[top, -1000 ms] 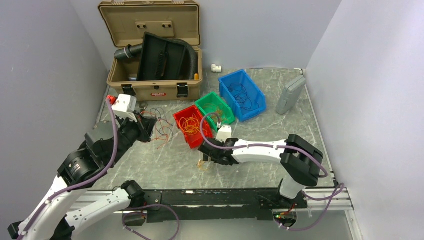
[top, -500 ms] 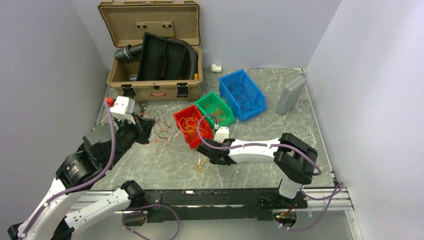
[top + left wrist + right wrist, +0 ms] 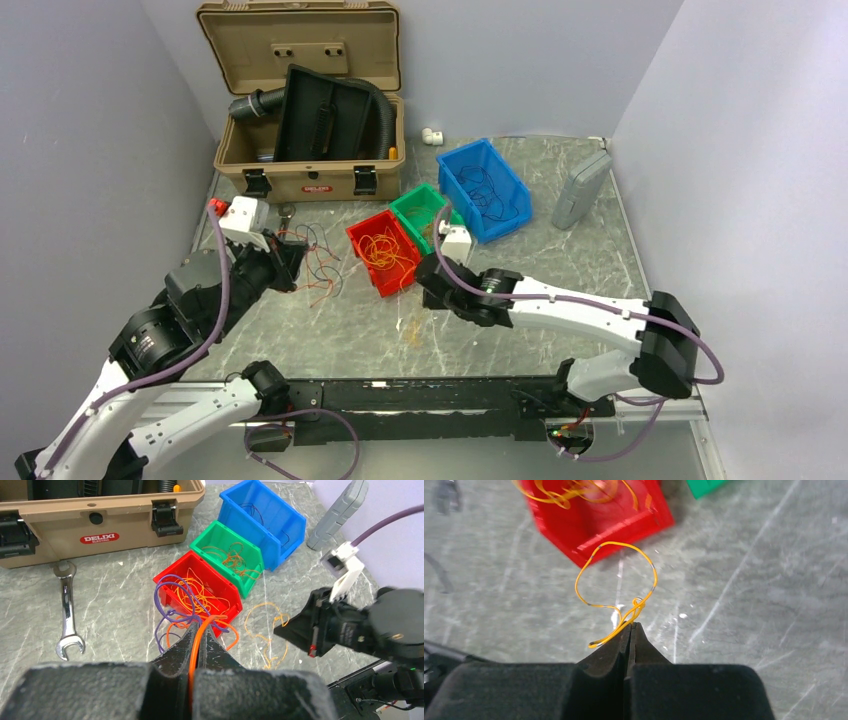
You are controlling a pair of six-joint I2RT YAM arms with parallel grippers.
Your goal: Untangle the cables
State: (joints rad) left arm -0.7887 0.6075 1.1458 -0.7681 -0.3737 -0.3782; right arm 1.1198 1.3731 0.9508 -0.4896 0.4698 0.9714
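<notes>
Two pinches at once. The left gripper [image 3: 200,630] is clamped on one orange strand [image 3: 194,652] that leads into the purple-and-orange tangle of cables [image 3: 167,612] beside the red bin [image 3: 230,602]. The right gripper [image 3: 631,628] is pinched tight on a small orange loop [image 3: 638,604], held by its twisted end near that bin's corner, with the rest hanging free over the table [image 3: 749,605]. Likely reason: the left arm holds the tangle while the right lifts an already separate cable off the table to put it in a bin. More orange cables sit in the red bin and the green bin [image 3: 250,580], dark ones in the blue bin [image 3: 250,535] — looks like sorting by colour.
</notes>
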